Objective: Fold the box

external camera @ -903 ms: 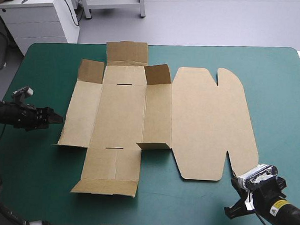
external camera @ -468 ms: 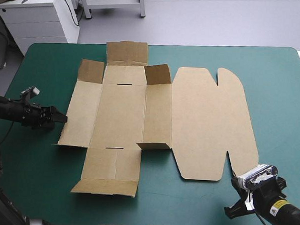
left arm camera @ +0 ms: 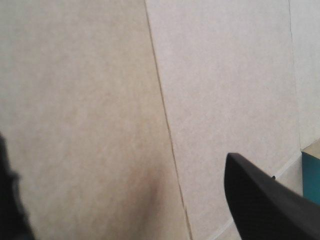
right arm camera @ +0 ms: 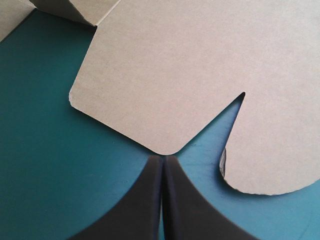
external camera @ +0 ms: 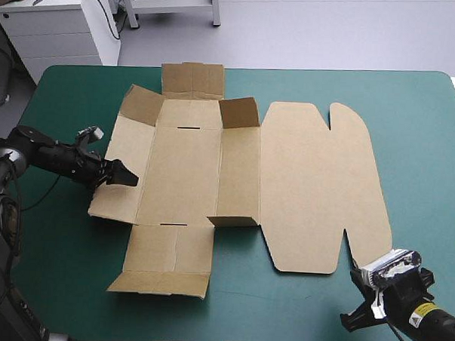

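Tools first: the left tool [external camera: 125,175] has its black fingers [left arm camera: 260,200] spread wide with nothing pinched between them. It hangs low over the left side panel [external camera: 124,204] of the box [external camera: 242,179], near that panel's inner crease. Brown board fills everything ahead of it, and a scored crease [left arm camera: 167,130] runs away between the fingers. Whether a fingertip touches the board I cannot tell. The right tool [right arm camera: 163,159] is pressed together into one point and grips nothing; the rounded near corner of the lid [right arm camera: 200,65] lies just ahead of its tip, apart from it.

The box lies cut open and almost flat on the teal-green counter [external camera: 410,133], between the two tools. Only some flaps [external camera: 143,106] at its far and near ends stand up a little.

By its look the sheet is light and stiff, likely to bend cleanly only along its creases and to skate over the cover if pushed from one side. A flat edge offers little to catch. The better hold seems to be the free outer edge of the side panel under the left tool, taken near its middle so the wall turns up evenly about the crease; a corner grip risks a kink
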Controlling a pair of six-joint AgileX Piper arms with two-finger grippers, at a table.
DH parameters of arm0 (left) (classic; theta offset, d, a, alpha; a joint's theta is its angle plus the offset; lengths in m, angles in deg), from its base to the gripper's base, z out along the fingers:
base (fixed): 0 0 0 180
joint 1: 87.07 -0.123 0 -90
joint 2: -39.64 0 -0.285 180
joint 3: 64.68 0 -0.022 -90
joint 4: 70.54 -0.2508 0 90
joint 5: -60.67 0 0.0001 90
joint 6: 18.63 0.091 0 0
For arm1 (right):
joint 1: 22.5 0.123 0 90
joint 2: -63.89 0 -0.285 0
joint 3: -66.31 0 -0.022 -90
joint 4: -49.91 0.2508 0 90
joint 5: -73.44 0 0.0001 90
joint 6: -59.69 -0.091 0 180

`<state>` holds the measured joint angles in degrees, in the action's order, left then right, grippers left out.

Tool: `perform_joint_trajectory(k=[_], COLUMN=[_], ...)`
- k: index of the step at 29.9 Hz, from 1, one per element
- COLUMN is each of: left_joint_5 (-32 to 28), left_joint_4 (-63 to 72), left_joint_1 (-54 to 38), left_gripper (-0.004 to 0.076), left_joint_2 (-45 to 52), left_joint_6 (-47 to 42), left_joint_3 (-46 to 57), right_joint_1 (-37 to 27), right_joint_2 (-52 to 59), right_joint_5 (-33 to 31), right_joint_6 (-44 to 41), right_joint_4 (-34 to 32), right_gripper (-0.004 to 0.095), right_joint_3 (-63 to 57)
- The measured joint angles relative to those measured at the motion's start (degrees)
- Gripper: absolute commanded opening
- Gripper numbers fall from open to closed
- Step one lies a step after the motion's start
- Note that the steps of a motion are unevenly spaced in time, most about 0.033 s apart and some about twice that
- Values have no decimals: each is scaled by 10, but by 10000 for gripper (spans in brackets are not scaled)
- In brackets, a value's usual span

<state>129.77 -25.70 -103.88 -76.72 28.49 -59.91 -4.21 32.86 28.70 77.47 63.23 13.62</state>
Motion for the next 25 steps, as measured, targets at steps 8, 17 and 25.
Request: perform_joint_trajectory(k=[8,17,25], left_joint_5=[-8,0,3], left_joint_4=[-1,-3,2], left_joint_1=[6,11,11], left_gripper=[332,-8,-7], left_joint_2=[-2,-11,-11], left_joint_6=[-41,-58,-56], left_joint_3=[-1,1,1], right_joint_1=[0,0,0], right_joint_2=[0,0,0], right_joint_5=[0,1,1], right_joint_6=[0,0,0], right_joint_4=[0,0,0], right_gripper=[-19,-19,-19], right_joint_3=[0,0,0])
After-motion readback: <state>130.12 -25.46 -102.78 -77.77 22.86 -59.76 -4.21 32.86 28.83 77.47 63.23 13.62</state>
